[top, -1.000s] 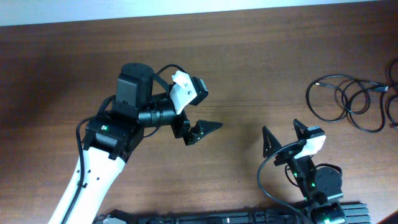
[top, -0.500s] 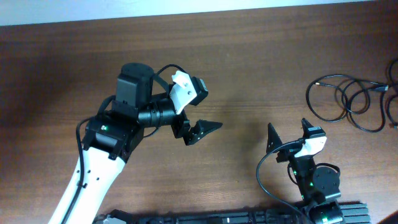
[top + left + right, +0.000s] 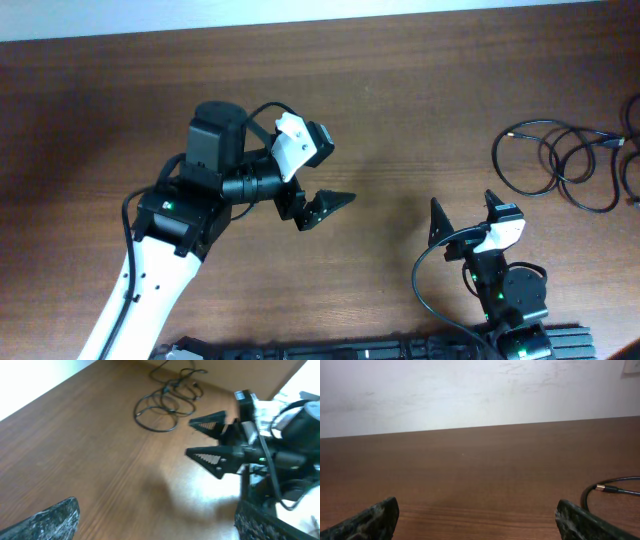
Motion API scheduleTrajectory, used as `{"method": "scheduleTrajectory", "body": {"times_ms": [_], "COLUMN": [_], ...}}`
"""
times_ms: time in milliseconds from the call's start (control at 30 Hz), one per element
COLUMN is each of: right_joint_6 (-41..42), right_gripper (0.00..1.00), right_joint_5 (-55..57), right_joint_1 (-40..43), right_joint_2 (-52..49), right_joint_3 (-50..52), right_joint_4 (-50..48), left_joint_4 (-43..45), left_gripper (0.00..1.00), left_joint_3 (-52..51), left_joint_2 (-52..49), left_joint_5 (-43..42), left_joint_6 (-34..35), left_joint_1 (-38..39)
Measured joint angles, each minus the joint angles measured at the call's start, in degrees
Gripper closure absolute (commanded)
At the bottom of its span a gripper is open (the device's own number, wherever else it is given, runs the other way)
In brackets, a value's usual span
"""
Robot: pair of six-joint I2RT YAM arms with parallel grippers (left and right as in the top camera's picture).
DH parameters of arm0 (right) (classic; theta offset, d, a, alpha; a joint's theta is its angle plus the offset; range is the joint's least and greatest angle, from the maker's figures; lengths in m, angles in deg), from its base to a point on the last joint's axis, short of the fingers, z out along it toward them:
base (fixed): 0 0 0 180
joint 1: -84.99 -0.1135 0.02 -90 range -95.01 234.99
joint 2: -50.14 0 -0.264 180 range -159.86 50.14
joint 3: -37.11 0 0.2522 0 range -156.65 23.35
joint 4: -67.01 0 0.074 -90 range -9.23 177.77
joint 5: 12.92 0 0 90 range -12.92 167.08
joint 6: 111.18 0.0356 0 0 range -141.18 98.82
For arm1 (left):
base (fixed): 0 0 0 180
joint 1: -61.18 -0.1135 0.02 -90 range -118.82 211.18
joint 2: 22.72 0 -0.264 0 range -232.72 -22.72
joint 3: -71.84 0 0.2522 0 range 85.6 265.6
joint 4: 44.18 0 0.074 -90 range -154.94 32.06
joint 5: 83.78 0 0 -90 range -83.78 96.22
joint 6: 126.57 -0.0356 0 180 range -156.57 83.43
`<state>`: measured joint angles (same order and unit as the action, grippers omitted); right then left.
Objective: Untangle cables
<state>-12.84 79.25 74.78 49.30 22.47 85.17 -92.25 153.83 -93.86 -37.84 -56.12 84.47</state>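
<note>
Cables (image 3: 553,152), thin black cords looped over one another, lie flat on the brown wooden worktop (image 3: 100,100) near its right edge, toward the far right corner. In the right wrist view, one cord ends in a small metal-tipped plug (image 3: 601,488). Right gripper (image 3: 461,205) sits near the front edge, toward the front right corner, with its fingers pointing at the far edge. Its jaws are spread wide and empty, and the cables lie beyond it to its right, apart from it. Left gripper (image 3: 325,208) hangs over the middle of the worktop, turned sideways with its fingers pointing toward the right edge. Its jaws are likewise wide apart, holding nothing, well apart from the cables.
</note>
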Motion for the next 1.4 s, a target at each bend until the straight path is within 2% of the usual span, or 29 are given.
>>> {"method": "scheduleTrajectory", "body": {"times_ms": [200,433,600,700,900,967,1000,1100,1200,1400], "right_joint_6": [0.0,-0.02,-0.02,-0.02,-0.02,-0.04,0.0,-0.04,-0.15,-0.22], "right_gripper": [0.01,0.01,0.01,0.01,0.01,0.01,0.01,0.01,0.01,0.01], "right_joint_5": [-0.02,0.0,0.07,0.22,0.39,0.39,0.39,0.42,0.39,0.39], "right_joint_1": [0.0,0.0,0.0,0.0,0.0,0.0,0.0,0.0,0.0,0.0], "right_joint_2": [0.0,0.0,0.0,0.0,0.04,0.07,0.04,0.11,0.15,0.15], "right_joint_3": [0.0,0.0,0.0,0.04,0.04,0.04,0.04,0.04,0.04,0.04], "right_joint_4": [0.0,-0.02,-0.04,-0.13,-0.15,-0.13,-0.13,-0.15,-0.15,-0.13], "left_joint_4": [-0.48,-4.98,-7.91,1.79,40.02,49.24,57.07,69.26,67.52,49.72], "left_gripper": [0.01,0.01,0.01,0.01,0.01,0.01,0.01,0.01,0.01,0.01], "left_joint_3": [0.02,0.02,-2.54,-12.46,-42.64,-49.31,-54.12,-63.6,-67.41,-67.56], "left_joint_2": [0.0,0.0,3.61,11.87,29.03,31.69,33.24,37.73,43.3,54.71], "left_joint_5": [2.95,3.52,13.75,18.6,25.29,25.97,26.27,26.71,26.8,26.99], "left_joint_6": [0.02,0.0,0.0,-0.04,-0.07,-0.13,-0.15,-0.22,-0.2,-0.2], "left_joint_1": [0.0,0.0,0.0,0.0,-0.72,-2.1,-3.13,-5.31,-7.02,-13.46]}}
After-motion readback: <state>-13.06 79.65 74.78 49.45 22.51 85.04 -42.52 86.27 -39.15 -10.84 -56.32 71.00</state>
